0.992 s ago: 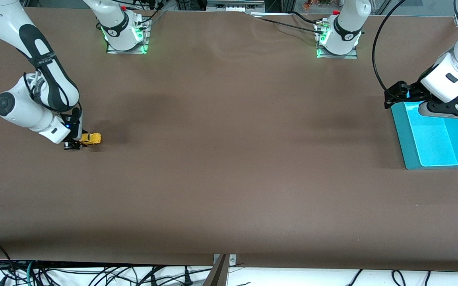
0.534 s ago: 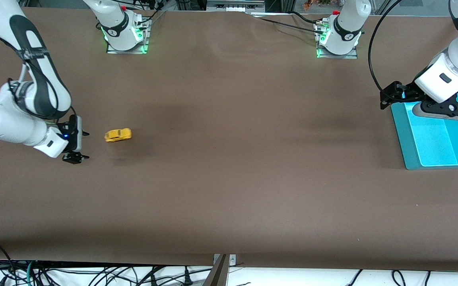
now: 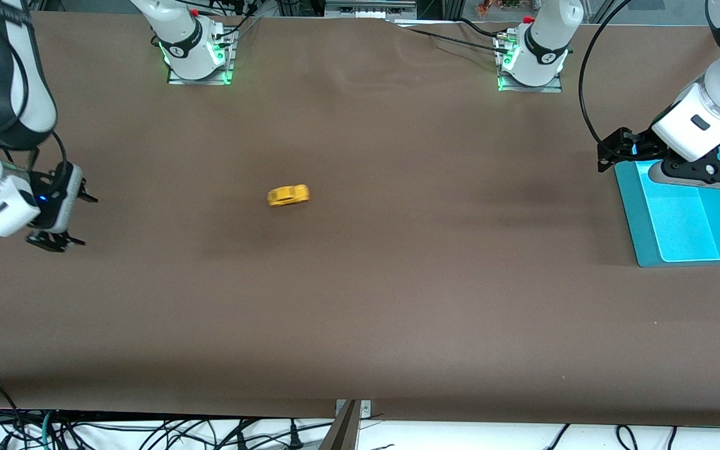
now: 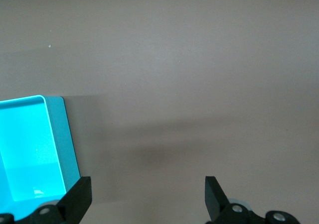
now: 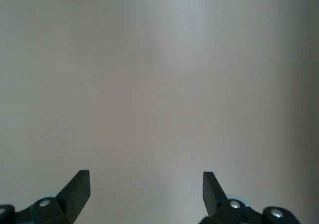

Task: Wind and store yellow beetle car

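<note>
Now the right gripper [image 3: 75,220] stands wide apart and empty, high over the table [image 3: 360,312] at the right arm's end. The left gripper [image 3: 610,150], also spread and empty, waits at the turquoise tray [image 3: 641,231], probably to catch. The yellow beetle car [image 3: 288,195] sits free mid-table between them.

Counter [image 3: 397,325]: bare brown surface around the yellow beetle car [image 3: 288,195], open to approach from every side. Teal tray [image 3: 638,225] at the left arm's end, its corner under the left end effector [image 3: 613,153]. Right end effector [image 3: 72,219], fingers spread, well apart from the car.
</note>
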`<action>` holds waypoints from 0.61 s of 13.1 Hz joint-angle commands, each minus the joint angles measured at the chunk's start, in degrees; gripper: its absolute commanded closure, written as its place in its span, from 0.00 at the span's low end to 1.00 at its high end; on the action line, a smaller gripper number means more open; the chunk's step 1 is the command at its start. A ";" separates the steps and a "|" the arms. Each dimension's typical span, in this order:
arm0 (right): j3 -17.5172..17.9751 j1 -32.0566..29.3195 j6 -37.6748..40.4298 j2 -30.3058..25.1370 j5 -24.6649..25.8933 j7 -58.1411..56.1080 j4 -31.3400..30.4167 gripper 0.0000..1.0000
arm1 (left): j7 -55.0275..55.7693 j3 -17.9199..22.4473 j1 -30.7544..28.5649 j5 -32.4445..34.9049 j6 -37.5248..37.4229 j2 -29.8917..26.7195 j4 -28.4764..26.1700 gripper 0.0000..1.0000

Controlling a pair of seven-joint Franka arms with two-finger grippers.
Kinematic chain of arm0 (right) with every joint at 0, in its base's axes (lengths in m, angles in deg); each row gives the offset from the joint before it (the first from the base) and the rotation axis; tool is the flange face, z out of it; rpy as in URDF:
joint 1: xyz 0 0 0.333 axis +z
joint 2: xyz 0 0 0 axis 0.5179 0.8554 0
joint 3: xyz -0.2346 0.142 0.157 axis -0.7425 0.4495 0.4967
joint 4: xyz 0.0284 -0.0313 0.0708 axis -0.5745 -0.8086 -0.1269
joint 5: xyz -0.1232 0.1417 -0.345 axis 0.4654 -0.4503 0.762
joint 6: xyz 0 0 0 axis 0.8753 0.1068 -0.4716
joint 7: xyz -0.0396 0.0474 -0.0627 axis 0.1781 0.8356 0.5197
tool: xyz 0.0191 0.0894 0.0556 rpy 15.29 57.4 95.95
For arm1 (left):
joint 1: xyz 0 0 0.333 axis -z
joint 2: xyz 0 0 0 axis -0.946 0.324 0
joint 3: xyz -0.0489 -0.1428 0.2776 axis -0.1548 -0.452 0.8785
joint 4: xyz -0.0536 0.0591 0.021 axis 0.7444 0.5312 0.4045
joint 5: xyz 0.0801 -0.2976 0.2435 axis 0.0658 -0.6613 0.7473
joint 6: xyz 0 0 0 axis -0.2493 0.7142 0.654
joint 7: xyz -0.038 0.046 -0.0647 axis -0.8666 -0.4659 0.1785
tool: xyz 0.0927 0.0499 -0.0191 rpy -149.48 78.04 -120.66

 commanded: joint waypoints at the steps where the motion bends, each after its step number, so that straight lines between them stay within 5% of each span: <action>1: -0.45 -0.31 5.84 -5.68 1.08 18.11 -0.79 0.00 | 0.65 -0.18 0.27 1.88 -1.13 0.84 1.87 0.00; 8: -5.37 2.06 16.67 -11.32 -1.91 51.37 3.42 0.00 | 0.74 -0.26 0.45 1.97 -1.13 0.92 1.87 0.00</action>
